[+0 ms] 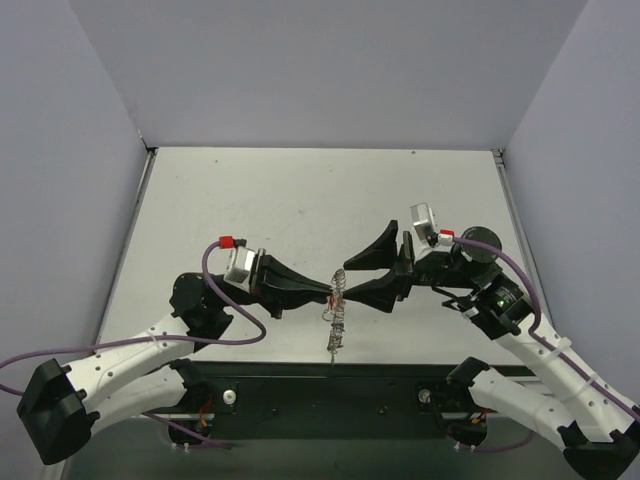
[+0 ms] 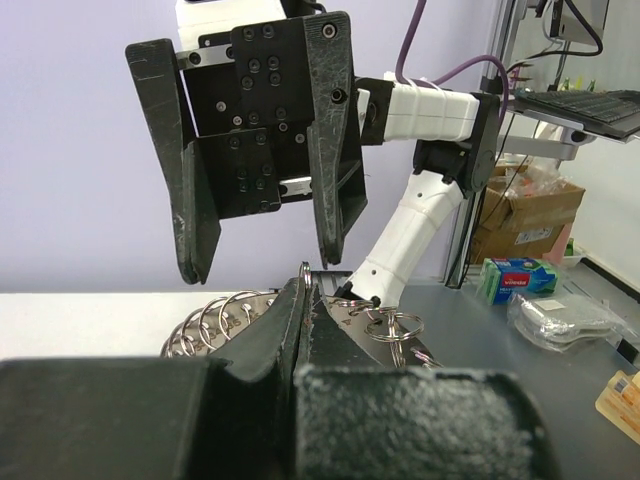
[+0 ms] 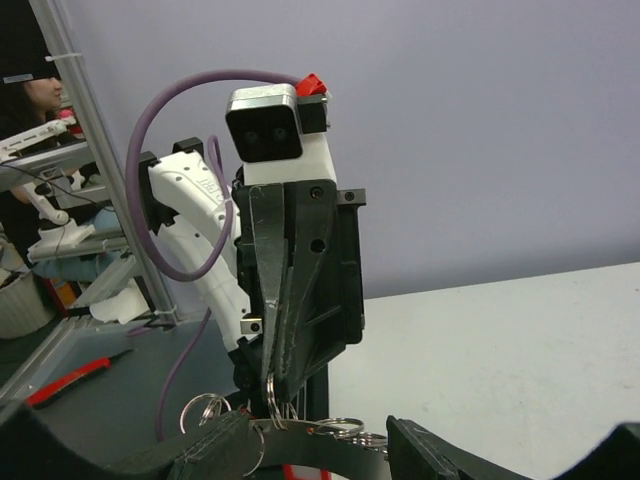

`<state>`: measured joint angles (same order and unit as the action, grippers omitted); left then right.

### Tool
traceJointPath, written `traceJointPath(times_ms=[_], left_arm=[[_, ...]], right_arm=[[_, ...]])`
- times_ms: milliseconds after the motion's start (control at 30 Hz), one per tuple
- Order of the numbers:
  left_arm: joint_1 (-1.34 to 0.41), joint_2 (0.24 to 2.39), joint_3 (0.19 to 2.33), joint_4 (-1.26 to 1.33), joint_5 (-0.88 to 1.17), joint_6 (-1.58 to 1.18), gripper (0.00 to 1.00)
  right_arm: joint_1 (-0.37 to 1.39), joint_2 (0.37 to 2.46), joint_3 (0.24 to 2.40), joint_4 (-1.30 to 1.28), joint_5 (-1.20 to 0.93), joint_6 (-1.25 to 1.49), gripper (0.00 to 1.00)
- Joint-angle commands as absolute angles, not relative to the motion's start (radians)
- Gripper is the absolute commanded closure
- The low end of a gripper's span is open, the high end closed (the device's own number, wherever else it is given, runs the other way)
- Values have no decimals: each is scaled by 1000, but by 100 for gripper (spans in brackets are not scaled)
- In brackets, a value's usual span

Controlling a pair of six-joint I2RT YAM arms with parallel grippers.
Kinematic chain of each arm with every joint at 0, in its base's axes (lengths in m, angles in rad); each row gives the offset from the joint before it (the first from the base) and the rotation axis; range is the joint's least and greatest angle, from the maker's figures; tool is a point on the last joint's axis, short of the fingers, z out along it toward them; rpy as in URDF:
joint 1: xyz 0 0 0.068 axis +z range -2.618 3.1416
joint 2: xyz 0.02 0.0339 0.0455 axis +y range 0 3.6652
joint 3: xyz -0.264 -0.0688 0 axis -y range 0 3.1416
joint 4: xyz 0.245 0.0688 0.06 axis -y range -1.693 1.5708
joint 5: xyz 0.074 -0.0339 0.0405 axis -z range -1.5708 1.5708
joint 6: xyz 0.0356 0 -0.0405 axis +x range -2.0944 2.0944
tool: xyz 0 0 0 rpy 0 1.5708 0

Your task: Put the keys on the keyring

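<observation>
Left gripper [image 1: 328, 290] is clenched. The keyring [image 1: 337, 305] is pinched at its fingertips and held in the air over the near part of the table [image 1: 300, 200], between the two arms. A string of small silver pieces [image 1: 333, 338] is seen hanging below the pinch, too small to sort. Right gripper [image 1: 348, 282] is turned toward the left one, jaws spread, nothing grasped between them. Its tips are placed just beside the upper part of the keyring. Contact there cannot be judged.
</observation>
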<state>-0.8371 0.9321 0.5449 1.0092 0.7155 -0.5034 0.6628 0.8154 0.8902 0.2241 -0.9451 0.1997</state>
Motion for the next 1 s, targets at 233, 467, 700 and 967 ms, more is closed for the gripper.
traceJointPath(times_ms=[233, 467, 700, 967], left_arm=[[-842, 937, 587, 1115, 704, -517, 100], [-841, 934, 591, 1114, 704, -517, 100], [-841, 928, 592, 1114, 700, -517, 100], [-841, 919, 583, 1123, 684, -509, 100]], right_arm=[[689, 834, 903, 409, -1060, 259, 50], [706, 870, 897, 466, -1075, 301, 65], [709, 877, 897, 448, -1080, 293, 78], [709, 865, 888, 422, -1072, 281, 79]])
